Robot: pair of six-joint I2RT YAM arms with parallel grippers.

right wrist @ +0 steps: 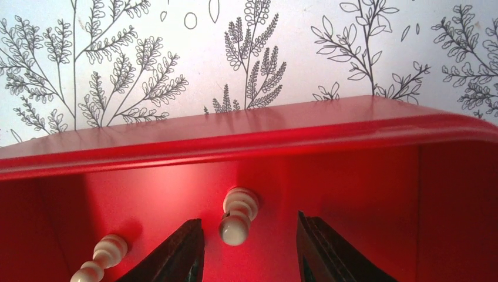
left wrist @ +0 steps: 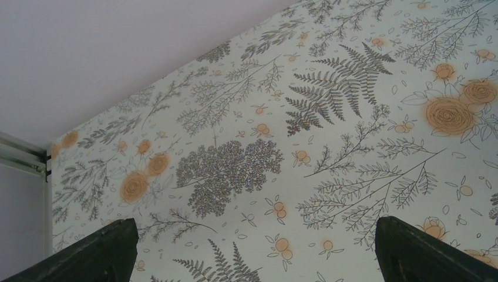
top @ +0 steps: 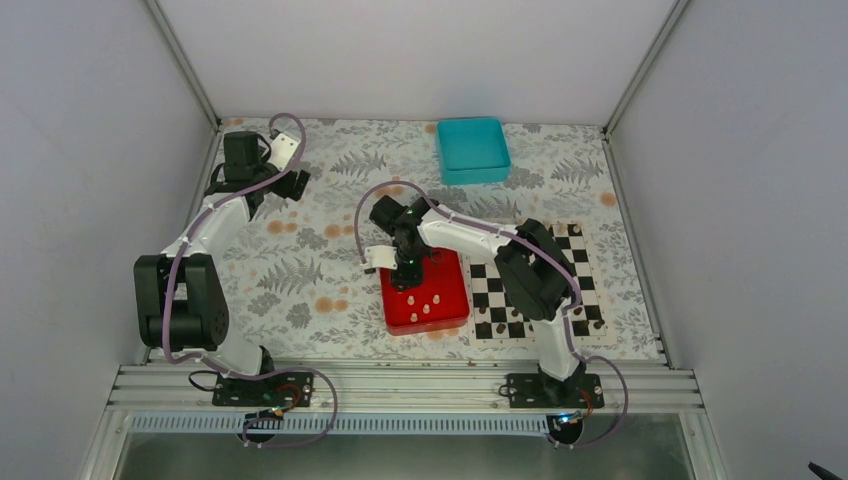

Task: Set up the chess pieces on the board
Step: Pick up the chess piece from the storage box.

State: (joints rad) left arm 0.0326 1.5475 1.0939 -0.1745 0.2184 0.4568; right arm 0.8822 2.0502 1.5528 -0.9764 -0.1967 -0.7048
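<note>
Two cream chess pieces [right wrist: 238, 214] stand upright near the far wall of the red tray [right wrist: 246, 138]. One rests between the spread jaws of the right gripper [right wrist: 249, 252], touched by neither finger, and the other is at its 8 o'clock. Seen from above, the board [top: 490, 290] sits at the tray's 3 o'clock, just beside it, with dark pieces [top: 483, 328] along its edges. Left gripper [left wrist: 252, 247], jaws wide apart, holds nothing over the floral tablecloth [left wrist: 329, 117].
</note>
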